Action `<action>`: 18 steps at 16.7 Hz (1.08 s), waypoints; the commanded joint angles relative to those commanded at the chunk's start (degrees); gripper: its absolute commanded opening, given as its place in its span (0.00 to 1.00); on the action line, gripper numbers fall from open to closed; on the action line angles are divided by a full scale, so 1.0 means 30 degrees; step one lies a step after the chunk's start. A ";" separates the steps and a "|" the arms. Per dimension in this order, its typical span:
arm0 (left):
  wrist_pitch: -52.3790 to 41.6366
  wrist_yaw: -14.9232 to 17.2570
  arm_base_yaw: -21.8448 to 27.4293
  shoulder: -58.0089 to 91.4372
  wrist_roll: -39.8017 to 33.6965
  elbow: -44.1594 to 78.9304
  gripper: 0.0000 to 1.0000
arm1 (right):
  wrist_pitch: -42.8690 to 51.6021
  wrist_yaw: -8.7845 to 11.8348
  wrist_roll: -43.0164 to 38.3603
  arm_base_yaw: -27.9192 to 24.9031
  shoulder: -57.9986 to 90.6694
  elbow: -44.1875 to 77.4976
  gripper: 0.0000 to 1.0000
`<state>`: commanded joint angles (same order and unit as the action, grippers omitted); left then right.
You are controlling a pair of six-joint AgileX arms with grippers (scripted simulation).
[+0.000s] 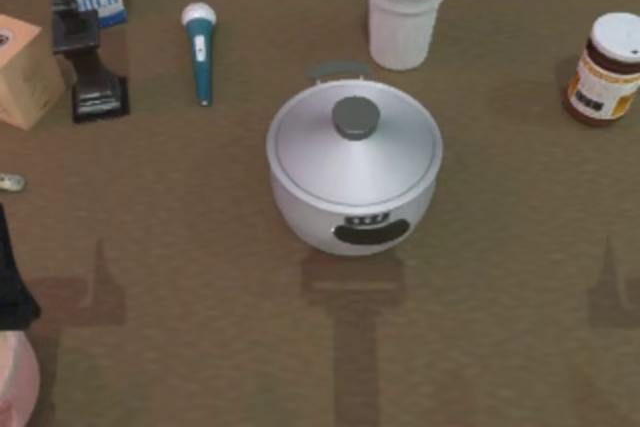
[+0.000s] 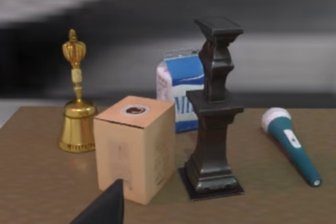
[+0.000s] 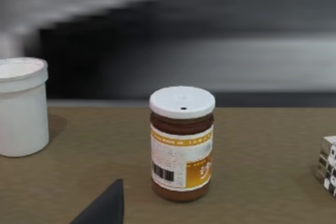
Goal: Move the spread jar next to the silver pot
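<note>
A: Spread jar (image 1: 603, 69) stands upright at the tabletop's (image 1: 180, 247) far right edge, well apart from the silver pot (image 1: 353, 165) at centre, lid on.

B: And the white cup (image 1: 404, 9)?

A: Just behind the pot. Neither gripper shows clearly; open or closed, I cannot tell.

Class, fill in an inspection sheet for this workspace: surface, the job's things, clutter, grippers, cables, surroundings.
Surface: brown table, arm shadows on it.
Job's things: spread jar upright at the right edge, lid on, apart from the silver pot at the centre, lidded.
Clutter: white cup behind the pot; microphone, dark statuette, milk carton, cardboard box, gold bell on the left.
Grippers: neither seen in the top view; a dark finger tip shown in each wrist view.
Cables: nothing seen.
Surroundings: dark blurred backdrop.
</note>
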<state>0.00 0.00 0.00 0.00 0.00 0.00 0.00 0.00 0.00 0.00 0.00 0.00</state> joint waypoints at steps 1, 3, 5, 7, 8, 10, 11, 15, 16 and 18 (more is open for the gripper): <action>0.0000 0.0000 0.0000 0.0000 0.0000 0.0000 1.00 | 0.0000 0.0000 0.0000 0.0000 0.0000 0.0000 1.00; 0.0000 0.0000 0.0000 0.0000 0.0000 0.0000 1.00 | 0.0073 0.0031 0.0026 -0.0021 0.0133 0.0170 1.00; 0.0000 0.0000 0.0000 0.0000 0.0000 0.0000 1.00 | 0.0462 0.0177 0.0178 -0.0114 0.0834 0.1039 1.00; 0.0000 0.0000 0.0000 0.0000 0.0000 0.0000 1.00 | 0.1289 0.0399 0.0519 -0.0229 0.2293 0.2745 1.00; 0.0000 0.0000 0.0000 0.0000 0.0000 0.0000 1.00 | 0.1834 0.0516 0.0744 -0.0277 0.3241 0.3824 1.00; 0.0000 0.0000 0.0000 0.0000 0.0000 0.0000 1.00 | 0.3227 0.0745 0.1314 -0.0336 0.5608 0.6468 1.00; 0.0000 0.0000 0.0000 0.0000 0.0000 0.0000 1.00 | 0.4067 0.0854 0.1657 -0.0345 0.7005 0.8006 1.00; 0.0000 0.0000 0.0000 0.0000 0.0000 0.0000 1.00 | 0.8200 0.1254 0.3401 -0.0276 1.3744 1.5239 1.00; 0.0000 0.0000 0.0000 0.0000 0.0000 0.0000 1.00 | 0.9380 0.1348 0.3918 -0.0241 1.5657 1.7251 1.00; 0.0000 0.0000 0.0000 0.0000 0.0000 0.0000 1.00 | 1.1847 0.1527 0.5029 -0.0160 1.9658 2.1443 1.00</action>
<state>0.00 0.00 0.00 0.00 0.00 0.00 35.54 4.58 15.09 -0.48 58.97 64.33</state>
